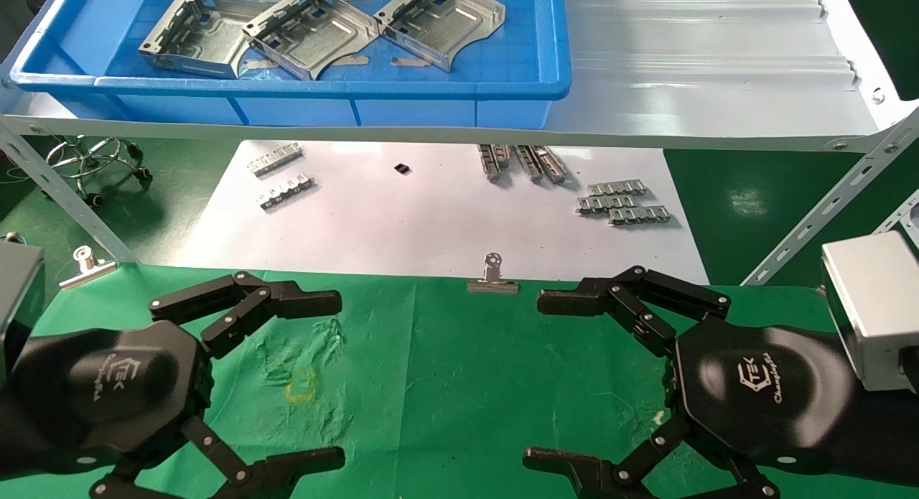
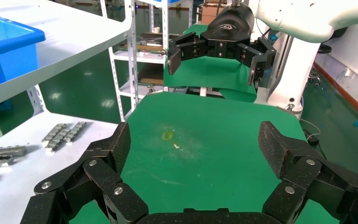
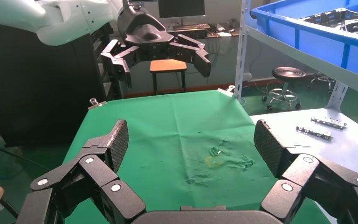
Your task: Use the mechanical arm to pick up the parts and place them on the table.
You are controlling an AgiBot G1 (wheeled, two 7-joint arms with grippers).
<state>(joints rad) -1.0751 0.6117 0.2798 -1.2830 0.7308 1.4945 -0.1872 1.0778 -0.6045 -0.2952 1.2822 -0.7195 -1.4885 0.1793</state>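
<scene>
Head view: both grippers, L [image 1: 327, 375] + R [image 1: 549, 377], spread wide over table [image 1: 445, 370].

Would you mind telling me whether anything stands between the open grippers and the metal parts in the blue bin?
Yes: the blue bin's front wall and the shelf edge lie between both grippers (left gripper, right gripper) and the parts.

The tabletop [image 1: 445, 384] is covered with wrinkled green cloth, marked by a faint yellow outline [image 1: 301, 385] on its left part. The cloth is clamped at the far edge by a silver binder clip [image 1: 492, 276], and another clip [image 1: 87, 264] is fixed at the far left corner.
</scene>
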